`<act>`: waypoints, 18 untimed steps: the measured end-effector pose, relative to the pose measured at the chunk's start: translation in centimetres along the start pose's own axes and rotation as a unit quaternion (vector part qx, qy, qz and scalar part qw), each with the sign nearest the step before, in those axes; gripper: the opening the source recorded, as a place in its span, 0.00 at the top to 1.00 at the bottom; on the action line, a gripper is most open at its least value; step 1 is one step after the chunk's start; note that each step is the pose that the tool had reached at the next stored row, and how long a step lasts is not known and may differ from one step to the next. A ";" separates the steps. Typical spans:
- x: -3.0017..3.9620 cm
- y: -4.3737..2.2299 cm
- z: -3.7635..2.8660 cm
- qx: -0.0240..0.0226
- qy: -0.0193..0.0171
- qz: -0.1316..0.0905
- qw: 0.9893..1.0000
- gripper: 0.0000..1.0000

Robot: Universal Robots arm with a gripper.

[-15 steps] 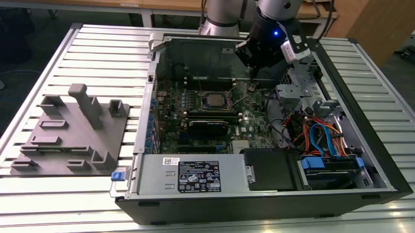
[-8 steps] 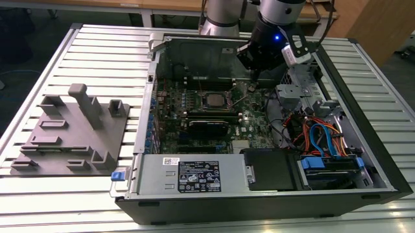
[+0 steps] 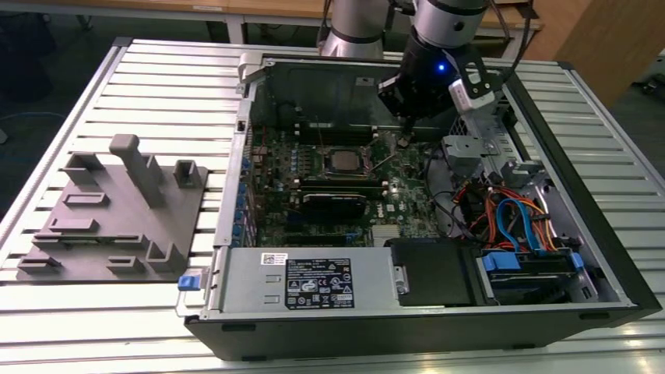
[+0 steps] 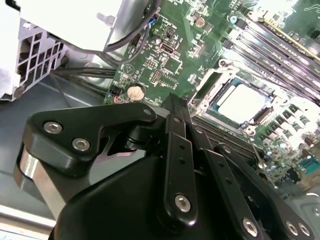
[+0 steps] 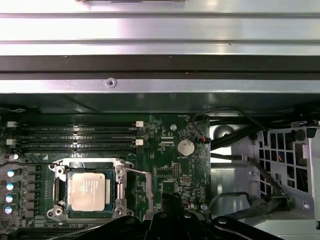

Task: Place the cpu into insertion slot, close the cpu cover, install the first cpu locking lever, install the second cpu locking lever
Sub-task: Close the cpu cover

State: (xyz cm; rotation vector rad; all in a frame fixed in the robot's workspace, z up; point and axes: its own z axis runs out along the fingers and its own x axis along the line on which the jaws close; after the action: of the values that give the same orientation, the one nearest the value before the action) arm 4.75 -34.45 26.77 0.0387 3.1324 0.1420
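So the chip (image 5: 86, 192) is already sitting in the socket (image 5: 56, 197), dull metal top facing up, and the cover (image 5: 119, 187) looks to be standing open beside it. Placing looks done to me, closing doesn't.

The gripper (image 5: 172, 197) hangs over the green board (image 5: 170, 150), just beside the socket on the side toward the coin battery (image 5: 185, 146), not touching anything I can make out. Its fingers (image 4: 175, 130) look pressed together with nothing between them, so it's working as a poker, not a grabber.

A thin wire lever (image 5: 142, 173) runs along that same edge of the socket. In the second wrist view it seems to stick up off the board, so my guess is it isn't latched and closing the cover is the step in hand.

How I'd do the lever well, once the cover is down:
- Push on the bent end of the wire, not the middle, or it just flexes.
- Press down first, then go sideways under the hook.
- Go slow, since wire loves to slip off a rounded tip.
- Stay off the chip top and the tiny parts around the socket.
- Watch that the cover stays flat while you're loading it.
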 end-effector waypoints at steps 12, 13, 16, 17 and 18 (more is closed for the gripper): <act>0.00 -0.08 0.79 0.000 0.000 0.000 1.000 0.90; 0.00 -0.08 0.81 0.000 0.000 0.000 1.000 0.90; -0.01 -0.09 0.98 0.000 0.000 0.000 1.000 0.90; -0.04 -0.11 1.08 0.000 0.000 0.000 1.000 0.90; -0.06 -0.15 1.21 0.000 0.000 0.000 1.000 0.90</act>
State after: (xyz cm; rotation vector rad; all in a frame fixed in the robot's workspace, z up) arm 4.82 -34.48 25.55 0.0386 3.1324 0.1419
